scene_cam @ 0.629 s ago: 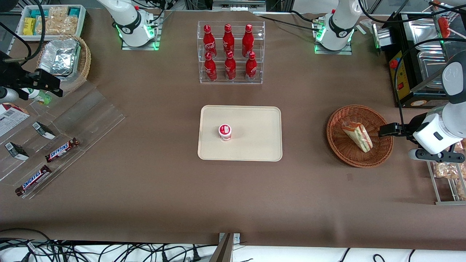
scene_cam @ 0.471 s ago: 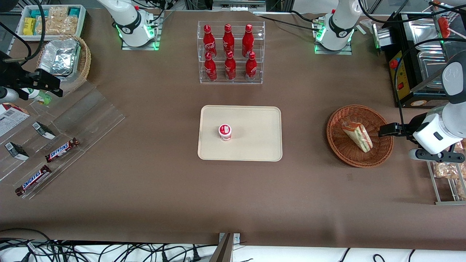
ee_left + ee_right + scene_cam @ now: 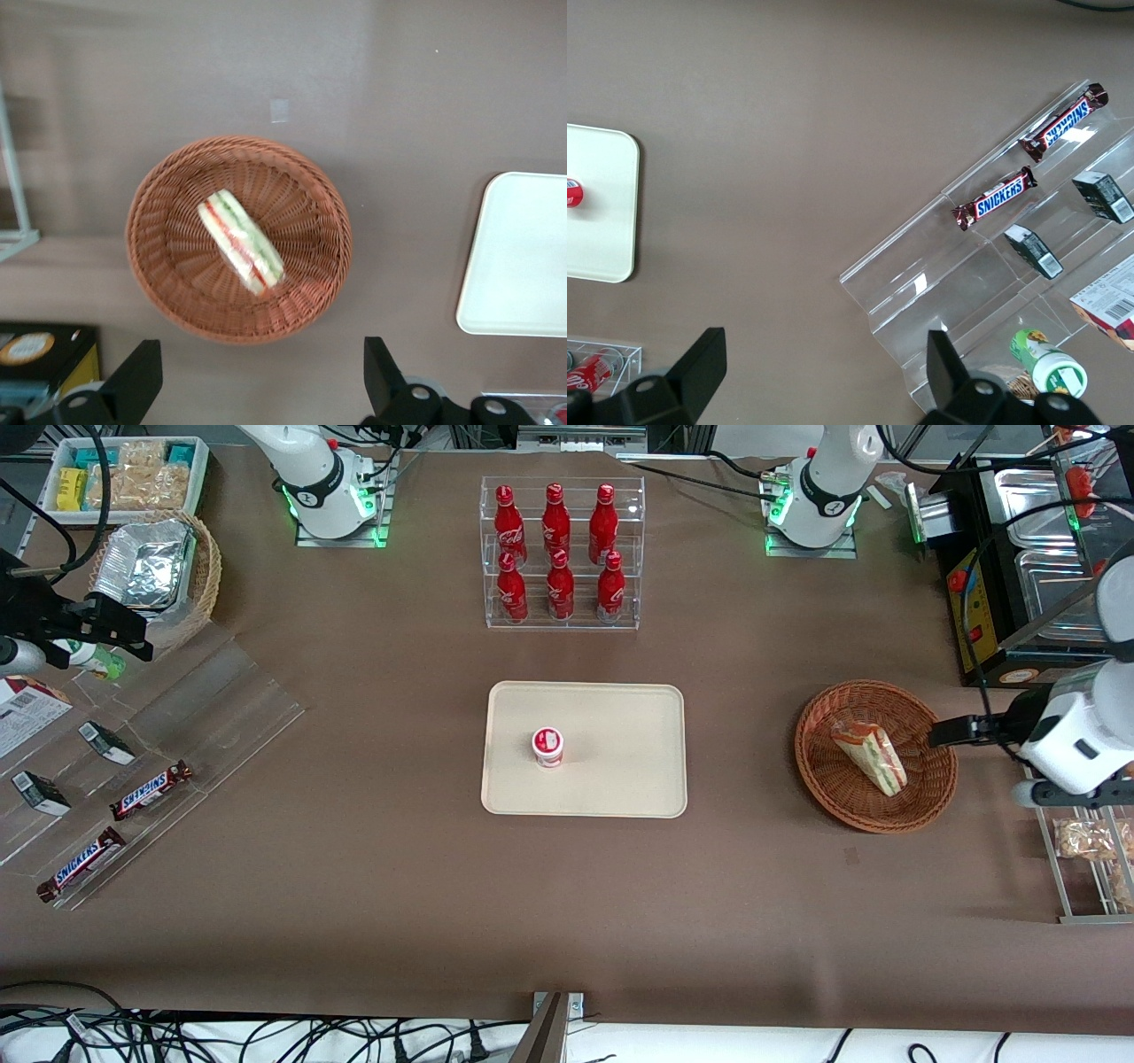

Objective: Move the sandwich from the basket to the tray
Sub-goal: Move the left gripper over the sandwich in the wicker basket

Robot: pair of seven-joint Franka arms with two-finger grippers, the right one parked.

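Note:
The sandwich point(image 3: 870, 755), a clear-wrapped wedge with green and red layers, lies in the round reddish-brown wicker basket point(image 3: 813, 766) toward the working arm's end of the table. My left gripper point(image 3: 944, 732) hovers just outside the basket's rim, on the side nearest the working arm's end, and nothing is between its fingers. The left wrist view looks down on the sandwich point(image 3: 241, 241) lying in the basket point(image 3: 306, 190). In that view the gripper point(image 3: 257, 382) stands open, above bare table beside the rim. The cream tray point(image 3: 620, 779) lies at the table's middle, and its edge also shows in the wrist view point(image 3: 523, 257).
A small red-lidded white cup point(image 3: 547, 746) stands on the tray. A clear rack of red bottles point(image 3: 560, 553) stands farther from the camera than the tray. A black appliance point(image 3: 1001, 611) and a wire rack of snack bags point(image 3: 1088, 841) flank the basket at the table's end.
The left gripper and wrist have drifted slightly away from the basket's middle, toward the working arm's end and a little farther from the camera. The sandwich has not moved.

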